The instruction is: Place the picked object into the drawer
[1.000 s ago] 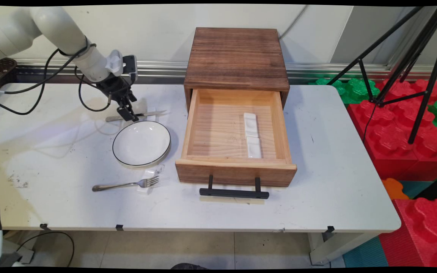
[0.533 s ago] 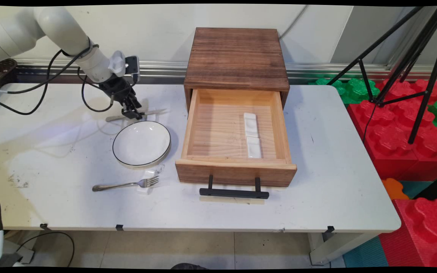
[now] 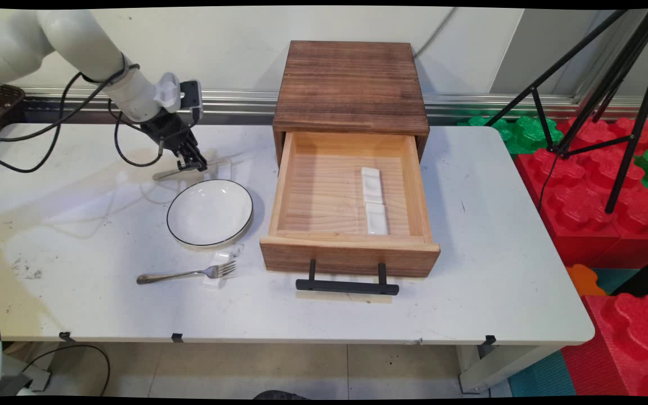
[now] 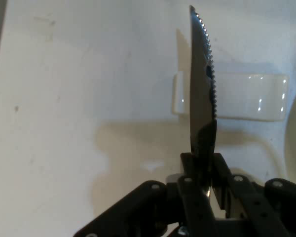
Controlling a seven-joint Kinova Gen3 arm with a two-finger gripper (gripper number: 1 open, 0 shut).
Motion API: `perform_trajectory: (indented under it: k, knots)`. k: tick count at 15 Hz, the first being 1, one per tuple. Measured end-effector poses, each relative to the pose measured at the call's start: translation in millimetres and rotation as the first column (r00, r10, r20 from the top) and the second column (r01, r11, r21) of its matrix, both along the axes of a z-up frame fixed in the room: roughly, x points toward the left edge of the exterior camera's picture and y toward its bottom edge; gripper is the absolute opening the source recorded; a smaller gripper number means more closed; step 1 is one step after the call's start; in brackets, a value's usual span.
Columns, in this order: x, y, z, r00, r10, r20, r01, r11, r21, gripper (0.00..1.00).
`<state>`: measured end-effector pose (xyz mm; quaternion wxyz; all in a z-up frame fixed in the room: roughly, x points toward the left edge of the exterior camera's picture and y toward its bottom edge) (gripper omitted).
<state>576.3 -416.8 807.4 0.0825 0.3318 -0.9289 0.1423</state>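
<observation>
1. Gripper (image 3: 193, 165): black, two-fingered, low over the table's (image 3: 498, 270) far left part. In the hand view its fingers (image 4: 222, 173) are closed on a knife (image 4: 202, 84), clamping it near the base of the blade.
2. Knife: serrated steel blade, pointing straight away from the hand in the hand view. In the main view it lies roughly level, handle to the left and tip to the right, just beyond the plate (image 3: 210, 212). Whether any part of it touches the table cannot be told.
3. Rest (image 4: 246, 97): a small white glossy block on the table, below the blade in the hand view, crosswise to it.
4. Plate: white with a thin dark rim, empty, near the gripper on its front side.
5. Fork (image 3: 188, 274): in front of the plate, tines to the right and propped on a second small white rest (image 3: 215, 277).
6. Cabinet (image 3: 351, 84): dark wooden box at the table's far centre. Its light wood drawer (image 3: 350, 256) is pulled out, with a black handle in front.
7. Drawer contents: two white rests (image 3: 373, 201) lying end to end, right of centre.
</observation>
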Motion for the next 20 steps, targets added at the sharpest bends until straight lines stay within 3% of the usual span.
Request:
perform_trajectory:
  k: [4, 11, 20]
  knots:
    - [-0.1, 12.4, 17.4, 0.998, 0.061, 0.015, -0.060, 0.997, -0.046, 0.00]
    - [-23.0, 39.3, 70.2, 0.988, 0.153, 0.001, -0.151, 0.978, -0.144, 0.00]
    - [-83.5, 58.9, 125.4, 0.991, 0.125, -0.049, -0.132, 0.967, -0.220, 0.00]
